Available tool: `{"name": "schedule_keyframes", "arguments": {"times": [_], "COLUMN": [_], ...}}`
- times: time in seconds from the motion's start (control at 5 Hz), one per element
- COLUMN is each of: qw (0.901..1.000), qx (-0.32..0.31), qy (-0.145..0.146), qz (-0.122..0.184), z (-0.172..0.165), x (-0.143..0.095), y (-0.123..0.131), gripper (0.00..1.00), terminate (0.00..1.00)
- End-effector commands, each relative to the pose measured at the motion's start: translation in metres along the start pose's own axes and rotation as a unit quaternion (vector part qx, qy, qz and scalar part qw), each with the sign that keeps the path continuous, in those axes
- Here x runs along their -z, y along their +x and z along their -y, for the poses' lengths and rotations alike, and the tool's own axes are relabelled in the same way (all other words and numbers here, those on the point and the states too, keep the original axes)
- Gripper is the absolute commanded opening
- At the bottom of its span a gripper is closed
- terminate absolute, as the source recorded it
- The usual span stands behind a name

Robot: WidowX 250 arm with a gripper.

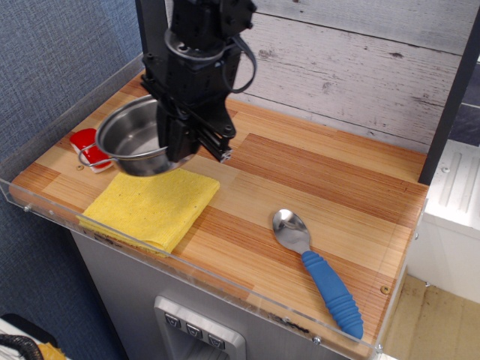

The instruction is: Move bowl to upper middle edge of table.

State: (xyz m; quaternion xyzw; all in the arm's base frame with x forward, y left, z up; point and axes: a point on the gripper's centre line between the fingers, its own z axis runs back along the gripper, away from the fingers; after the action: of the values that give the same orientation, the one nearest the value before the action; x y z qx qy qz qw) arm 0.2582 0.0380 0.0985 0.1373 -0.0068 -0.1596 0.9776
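Observation:
The shiny steel bowl (133, 137) with a wire loop handle hangs in the air above the left part of the wooden plank table (315, 180), over the far edge of the yellow cloth. My black gripper (177, 142) is shut on the bowl's right rim and holds it slightly tilted. The fingertips are partly hidden by the bowl's wall.
A yellow square cloth (154, 206) lies at the front left. A red object (88, 147) sits at the left edge behind the bowl. A metal spoon with blue handle (319, 271) lies at the front right. A whitewashed plank wall (352, 67) stands behind the table.

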Motion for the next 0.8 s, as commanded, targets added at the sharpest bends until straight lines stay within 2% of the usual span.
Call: {"name": "schedule_keyframes", "arguments": {"times": [0.0,0.2,0.4,0.6], "qw": [0.9954,0.9898,0.9888,0.9886], "qx": [0.063,0.107,0.12,0.131], "qy": [0.019,0.018,0.021,0.023], "qz": [0.069,0.092,0.086,0.071], "z": [0.028,0.049,0.059,0.053], "x": [-0.025,-0.016,-0.004,0.008], "y": [0.052,0.081,0.101,0.111], "gripper": [0.0,0.0,0.0,0.0], "terminate": [0.0,0.0,0.0,0.0]}}
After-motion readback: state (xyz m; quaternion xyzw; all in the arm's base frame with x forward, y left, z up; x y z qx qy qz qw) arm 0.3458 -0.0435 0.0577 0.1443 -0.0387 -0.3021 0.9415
